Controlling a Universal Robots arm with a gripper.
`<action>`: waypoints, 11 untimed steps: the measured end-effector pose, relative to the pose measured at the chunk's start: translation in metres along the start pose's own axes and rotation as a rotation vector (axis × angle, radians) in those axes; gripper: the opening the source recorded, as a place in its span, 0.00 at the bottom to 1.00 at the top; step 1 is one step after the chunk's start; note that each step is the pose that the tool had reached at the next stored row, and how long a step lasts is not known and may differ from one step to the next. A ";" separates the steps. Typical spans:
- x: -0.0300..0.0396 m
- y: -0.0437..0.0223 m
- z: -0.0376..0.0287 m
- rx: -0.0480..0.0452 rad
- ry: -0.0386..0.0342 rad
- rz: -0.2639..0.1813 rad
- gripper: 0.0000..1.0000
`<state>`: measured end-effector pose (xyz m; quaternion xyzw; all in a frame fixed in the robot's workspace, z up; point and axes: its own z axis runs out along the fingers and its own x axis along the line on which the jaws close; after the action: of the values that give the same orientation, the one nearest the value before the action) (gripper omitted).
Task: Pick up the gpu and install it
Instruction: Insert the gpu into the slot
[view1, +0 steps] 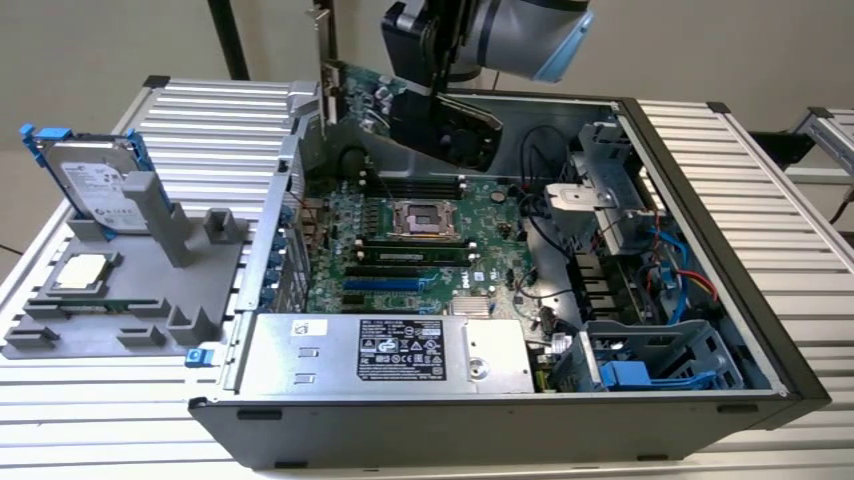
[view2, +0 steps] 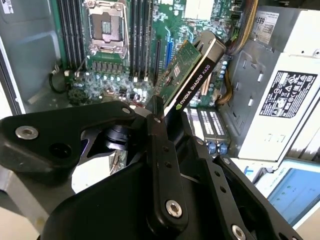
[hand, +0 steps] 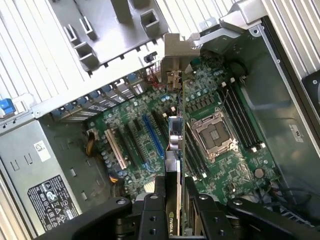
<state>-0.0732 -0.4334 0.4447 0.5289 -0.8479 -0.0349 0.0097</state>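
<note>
Bench: a slatted silver metal bench (view1: 94, 440) carries the computer case (view1: 507, 435) and runs out past the case on both sides in the exterior view.
Room: a plain pale wall (view1: 80, 50) stands behind the case.
Tray: a grey moulded tray (view1: 214, 280) sits on the bench just beside the case, on the exterior view's left.
In the tray: a silver hard drive (view1: 94, 185) with blue clips stands on edge. A small square silver chip (view1: 83, 272) lies flat in a pocket, farther from the case than the tray's posts.
Case: it lies on its side with the open face up.
In the case: a green motherboard (view1: 400, 250) covers the floor, with a processor socket (view1: 424, 216) near the middle. A grey power supply (view1: 387, 350) lies along the near wall. A drive cage (view1: 641, 375) with blue parts fills the near corner on the exterior view's right.
Gpu: the gpu (view1: 441, 115) hangs tilted above the far part of the case, clear of the motherboard. Its metal bracket (view1: 320, 40) points up on the exterior view's left, above the case's rear wall.
Gripper: the gripper (hand: 172, 187) is closed on the gpu. Its black fingers (hand: 160, 185) press both faces of the card's edge in the first wrist view.
</note>
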 end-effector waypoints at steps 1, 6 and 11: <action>0.0000 0.0000 0.0000 -0.0001 0.0003 -0.005 0.00; 0.0000 0.0000 0.0000 -0.0006 0.0022 -0.032 0.00; 0.0000 0.0000 0.0000 -0.0012 0.0040 -0.059 0.00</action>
<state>-0.0732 -0.4334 0.4447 0.5536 -0.8320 -0.0346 0.0107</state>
